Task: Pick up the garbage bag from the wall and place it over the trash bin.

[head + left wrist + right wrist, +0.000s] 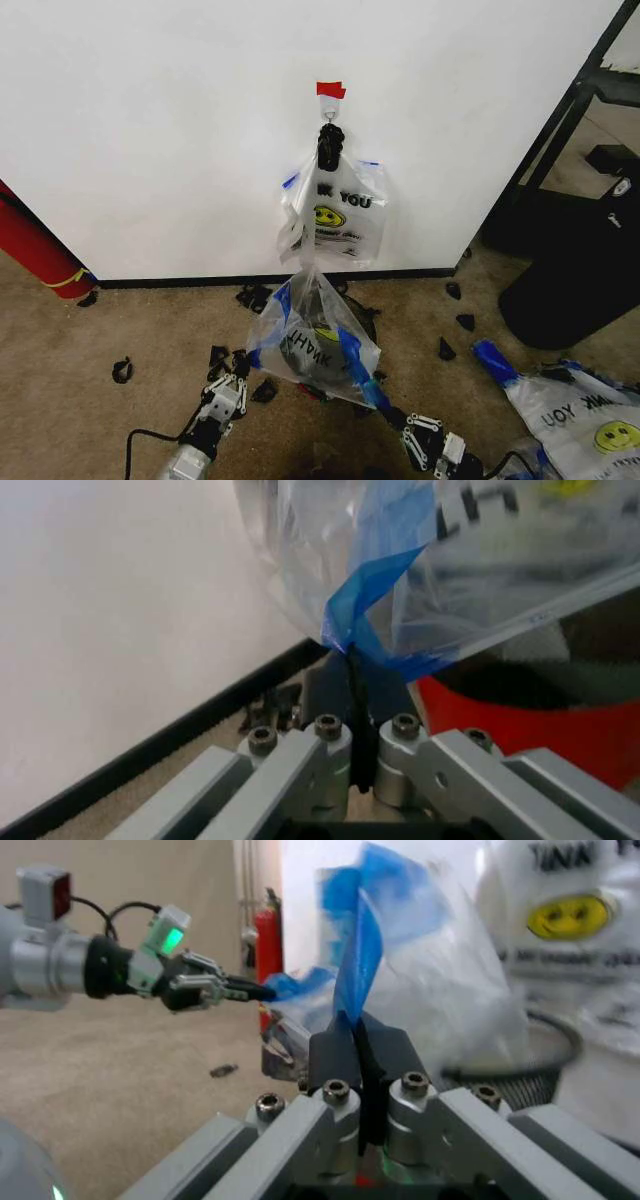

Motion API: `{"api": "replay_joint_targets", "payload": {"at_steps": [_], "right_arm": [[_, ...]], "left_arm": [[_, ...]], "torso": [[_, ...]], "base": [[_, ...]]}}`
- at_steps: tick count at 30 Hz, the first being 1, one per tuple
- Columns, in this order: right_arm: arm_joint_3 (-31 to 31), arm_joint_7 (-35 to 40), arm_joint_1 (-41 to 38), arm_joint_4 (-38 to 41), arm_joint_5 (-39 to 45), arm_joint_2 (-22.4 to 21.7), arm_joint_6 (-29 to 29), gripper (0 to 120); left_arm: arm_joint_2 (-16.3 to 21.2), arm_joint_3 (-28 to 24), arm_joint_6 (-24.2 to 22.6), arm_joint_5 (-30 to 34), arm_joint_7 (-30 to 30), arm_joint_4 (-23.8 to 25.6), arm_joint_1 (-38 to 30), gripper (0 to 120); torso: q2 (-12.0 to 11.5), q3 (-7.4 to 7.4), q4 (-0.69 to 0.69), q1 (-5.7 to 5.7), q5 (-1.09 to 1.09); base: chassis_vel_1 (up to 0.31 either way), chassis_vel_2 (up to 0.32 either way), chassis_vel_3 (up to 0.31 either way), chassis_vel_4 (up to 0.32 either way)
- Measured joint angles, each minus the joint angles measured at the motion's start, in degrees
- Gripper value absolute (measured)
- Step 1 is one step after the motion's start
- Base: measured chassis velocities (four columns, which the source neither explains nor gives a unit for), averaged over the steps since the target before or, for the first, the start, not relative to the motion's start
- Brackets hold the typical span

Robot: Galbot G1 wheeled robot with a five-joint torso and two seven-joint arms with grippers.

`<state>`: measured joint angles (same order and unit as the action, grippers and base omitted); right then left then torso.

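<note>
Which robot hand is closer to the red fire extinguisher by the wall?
The left. The left gripper sits on the fire extinguisher's side of the garbage bag, pinching its blue edge. The right gripper pinches the bag's opposite edge, farther from the extinguisher.

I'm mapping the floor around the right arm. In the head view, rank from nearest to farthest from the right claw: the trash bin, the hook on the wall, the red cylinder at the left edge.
From the right claw, shut on the garbage bag:
1. Trash bin, just to its left, under the bag.
2. Hook, high on the wall, straight ahead.
3. Red cylinder, far left edge.
</note>
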<state>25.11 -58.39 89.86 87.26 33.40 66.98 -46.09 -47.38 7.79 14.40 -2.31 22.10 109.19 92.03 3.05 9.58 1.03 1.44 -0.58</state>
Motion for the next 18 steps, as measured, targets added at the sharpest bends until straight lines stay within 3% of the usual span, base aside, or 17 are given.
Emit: {"api": "replay_joint_targets", "payload": {"at_steps": [5, 7, 18], "right_arm": [[-1.3, 4.7, -2.1, -6.3, 0.1, 1.4, -0.9, 0], [-3.3, 8.8, -3.2, -9.1, 3.8, 2.0, -1.0, 0], [-9.0, 13.3, -5.4, -11.9, 19.2, 5.2, -0.3, 0]], "left_arm": [[-1.4, -1.5, -0.2, -0.5, -0.1, -4.6, -3.4, 0], [-2.0, -2.4, -0.6, -0.5, -0.2, -6.1, -5.0, 0], [-1.4, -3.2, -1.6, -0.5, -1.7, -6.3, -5.9, 0]], "torso": [[0.0, 0.01, 0.01, 0.0, 0.0], [0.0, 0.0, 0.01, 0.0, 0.01], [0.0, 0.0, 0.0, 0.0, 0.0]], "base": [[0.0, 0.0, 0.0, 0.0], [0.0, 0.0, 0.0, 0.0], [0.0, 0.0, 0.0, 0.0]]}}
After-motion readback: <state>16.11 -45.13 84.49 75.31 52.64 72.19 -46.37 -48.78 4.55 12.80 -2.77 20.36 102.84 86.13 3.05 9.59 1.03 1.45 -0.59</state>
